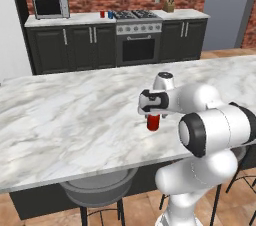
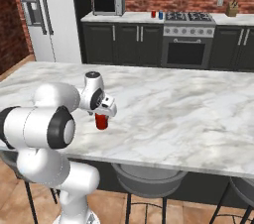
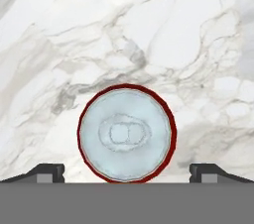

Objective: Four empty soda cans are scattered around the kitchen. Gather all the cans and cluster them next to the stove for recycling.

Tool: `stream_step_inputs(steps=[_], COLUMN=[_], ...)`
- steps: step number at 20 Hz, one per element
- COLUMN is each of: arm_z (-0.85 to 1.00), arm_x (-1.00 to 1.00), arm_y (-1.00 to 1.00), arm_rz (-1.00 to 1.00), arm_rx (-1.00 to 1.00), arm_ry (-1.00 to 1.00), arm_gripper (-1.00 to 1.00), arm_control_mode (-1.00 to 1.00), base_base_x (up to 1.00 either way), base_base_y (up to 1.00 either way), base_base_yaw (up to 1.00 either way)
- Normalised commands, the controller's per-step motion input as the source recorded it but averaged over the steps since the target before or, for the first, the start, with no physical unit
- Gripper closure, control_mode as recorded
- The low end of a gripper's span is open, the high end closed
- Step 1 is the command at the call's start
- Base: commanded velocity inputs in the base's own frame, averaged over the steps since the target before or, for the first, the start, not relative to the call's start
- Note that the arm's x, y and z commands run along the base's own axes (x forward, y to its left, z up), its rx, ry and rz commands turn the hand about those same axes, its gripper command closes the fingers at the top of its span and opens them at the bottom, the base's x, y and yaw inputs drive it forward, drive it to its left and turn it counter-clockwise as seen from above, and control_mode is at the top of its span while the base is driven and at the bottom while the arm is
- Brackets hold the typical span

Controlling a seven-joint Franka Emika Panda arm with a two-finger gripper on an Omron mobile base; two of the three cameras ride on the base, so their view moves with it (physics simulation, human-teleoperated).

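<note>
On the surface: a red soda can (image 3: pixel 127 134) with a silver top stood upright on the white marble island (image 1: pixel 65 120).
Arm: bent over the can, pointing straight down.
Jaws (image 3: pixel 127 171): spread wide, one on each side, not touching it.
Far back: red can (image 1: pixel 102 14) and blue can (image 1: pixel 110 14) beside the stove (image 1: pixel 138 40); microwave (image 1: pixel 50 6) further left.

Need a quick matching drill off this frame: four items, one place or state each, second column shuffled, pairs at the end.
1. red can
2. blue can
3. microwave
4. hand

A. far counter, left end
B. open, above a can top
C. beside the stove
D. upright on the near marble counter

Pairs: 1-D, 2-C, 3-A, 4-B
</note>
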Motion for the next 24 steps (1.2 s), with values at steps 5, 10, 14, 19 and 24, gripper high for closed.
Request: stream_step_inputs(steps=[5, 10, 14, 19, 24], arm_z=[-0.07, -0.18, -0.1, 0.06, 0.44], arm_x=[0.22, 0.12, 0.0, -0.06, -0.56], arm_y=[0.0, 0.0, 0.0, 0.0, 0.05], arm_rz=[0.0, 0.0, 0.0, 0.0, 0.0], arm_rx=[0.0, 0.0, 0.0, 0.0, 0.03], arm_ry=[0.0, 0.0, 0.0, 0.0, 0.0], arm_gripper=[-1.0, 1.0, 1.0, 1.0, 1.0], arm_control_mode=[-1.0, -1.0, -1.0, -1.0, -1.0], base_base_x=[0.0, 0.0, 0.0, 0.0, 0.0], base_base_y=[0.0, 0.0, 0.0, 0.0, 0.0], base_base_yaw=[0.0, 0.0, 0.0, 0.0, 0.0])
